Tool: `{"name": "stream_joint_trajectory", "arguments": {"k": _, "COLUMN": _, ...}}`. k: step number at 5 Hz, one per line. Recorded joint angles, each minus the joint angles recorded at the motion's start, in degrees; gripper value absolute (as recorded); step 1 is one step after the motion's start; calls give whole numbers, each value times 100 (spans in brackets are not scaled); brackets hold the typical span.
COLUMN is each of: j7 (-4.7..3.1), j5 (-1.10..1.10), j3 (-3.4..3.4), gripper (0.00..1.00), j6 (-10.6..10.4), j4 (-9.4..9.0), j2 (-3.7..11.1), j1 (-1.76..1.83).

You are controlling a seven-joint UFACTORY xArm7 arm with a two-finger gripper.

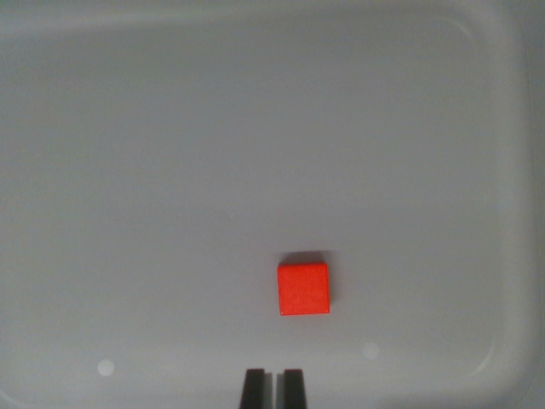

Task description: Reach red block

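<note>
Here, the wrist view looks straight down.

Surface: a pale grey surface, smooth and matte, fills nearly the whole view. A raised rim with rounded corners runs along the top edge and down the wrist view's right, so it reads as a shallow tray or bin floor; which of the two I cannot tell.

Marks: two small pale round spots lie low on the surface, one toward the wrist view's left and one toward the wrist view's right. Whether they are reflections or marks is unclear.

Room: nothing of the room beyond the rim shows; only a slightly darker band along the top and the right-hand edge.

Light: soft and even, with a faint shadow just above the block.

Red block: the red block lies flat on the surface, below the middle of the view and a little toward the wrist view's right. Its top face is square, its edges roughly parallel to the frame.

Tool: the tool shows as two dark fingertips at the bottom edge, close together with only a narrow slit between them, holding nothing.

Relation: the block sits above the fingertips in the view and slightly toward the wrist view's right of them, near but apart, with bare surface between.
</note>
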Motion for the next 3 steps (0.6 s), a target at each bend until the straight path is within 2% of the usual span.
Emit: {"name": "stream_joint_trajectory", "arguments": {"k": 3, "j7": 1, "j5": -1, "j3": -1, "gripper": 0, "j6": -39, "j4": -29, "j2": 10, "j1": 0}}
